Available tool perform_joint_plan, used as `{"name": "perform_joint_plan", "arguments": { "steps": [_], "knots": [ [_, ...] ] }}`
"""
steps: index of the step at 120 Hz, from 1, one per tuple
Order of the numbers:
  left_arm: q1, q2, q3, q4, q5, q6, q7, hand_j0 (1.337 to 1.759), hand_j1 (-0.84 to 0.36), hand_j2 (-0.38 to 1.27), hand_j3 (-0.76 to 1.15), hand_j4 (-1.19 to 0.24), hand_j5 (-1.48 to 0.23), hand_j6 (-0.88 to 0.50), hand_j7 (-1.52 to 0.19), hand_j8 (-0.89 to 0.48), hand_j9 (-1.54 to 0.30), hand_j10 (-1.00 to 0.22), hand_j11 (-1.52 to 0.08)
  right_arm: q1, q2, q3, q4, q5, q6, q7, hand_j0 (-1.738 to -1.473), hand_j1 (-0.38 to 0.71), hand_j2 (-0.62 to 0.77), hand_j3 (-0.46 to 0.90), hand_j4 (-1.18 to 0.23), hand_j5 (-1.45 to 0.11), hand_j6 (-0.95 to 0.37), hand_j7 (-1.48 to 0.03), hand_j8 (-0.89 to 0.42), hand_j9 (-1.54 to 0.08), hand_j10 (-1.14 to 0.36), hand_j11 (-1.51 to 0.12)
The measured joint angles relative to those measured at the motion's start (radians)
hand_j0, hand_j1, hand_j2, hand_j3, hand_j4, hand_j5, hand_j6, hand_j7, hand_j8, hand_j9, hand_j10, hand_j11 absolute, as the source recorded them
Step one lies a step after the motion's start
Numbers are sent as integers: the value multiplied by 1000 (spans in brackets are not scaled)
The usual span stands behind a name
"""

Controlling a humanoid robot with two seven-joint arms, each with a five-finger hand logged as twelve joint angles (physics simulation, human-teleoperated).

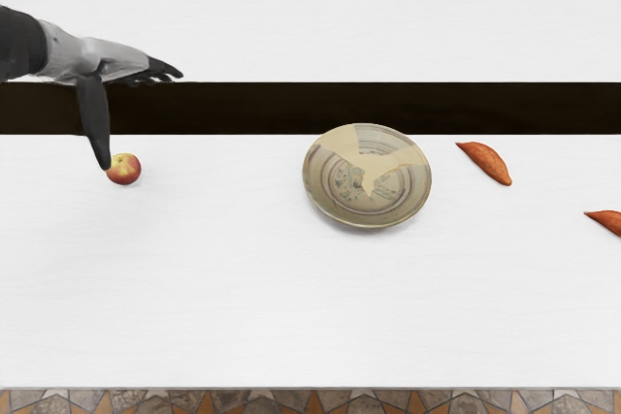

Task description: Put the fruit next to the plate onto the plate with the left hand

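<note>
In the head view, the left arm came in from the left edge, high in the picture, and the left hand (112, 65) hung over the dark strip (388, 108) that ran across the full width between the table (291, 298) and a white far surface (320, 21). The fingers (160, 72) were stretched out flat and apart, pointing right, and clamped on nothing. The thumb (94, 123) pointed straight down, and its tip met the upper left edge of the apple (123, 169); whether it pressed on the fruit could not be told.

The apple sat on the table near its back edge, far out to the left and well apart from the plate (335, 203). The stretch of table between apple and plate lay bare, as did the whole front half down to the near edge, where a strip of tiled floor (310, 402) showed.

The plate stood near the middle of the table, its far rim close to the back edge, with nothing on it. A sweet potato (483, 162) lay near its right side, not touching it. A second sweet potato (606, 221) lay farther right, cut off by the picture's right edge.
</note>
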Motion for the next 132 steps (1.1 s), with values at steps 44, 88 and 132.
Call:
{"name": "perform_joint_plan", "arguments": {
  "steps": [44,88,132],
  "knots": [
    [149,-231,51,108,418,258,37,1658,335,4,0,-17,-17,-18,-17,-18,-16,-16,-16,0,0,0,-1,0,0,0,-1658,-349,0,0,0,0,0,0,0,0,0,0],
    [214,-278,130,236,452,331,38,1658,325,6,0,-26,-28,-27,-28,-27,-28,-25,-28,0,0,0,-2,0,0,0,-1658,-349,0,0,0,0,0,0,0,0,0,0],
    [240,-259,196,215,464,414,38,1658,221,24,0,-113,-141,-114,-141,-114,-141,-112,-141,0,0,0,-2,0,0,0,-1658,-349,0,0,0,0,0,0,0,0,0,0]
  ]
}}
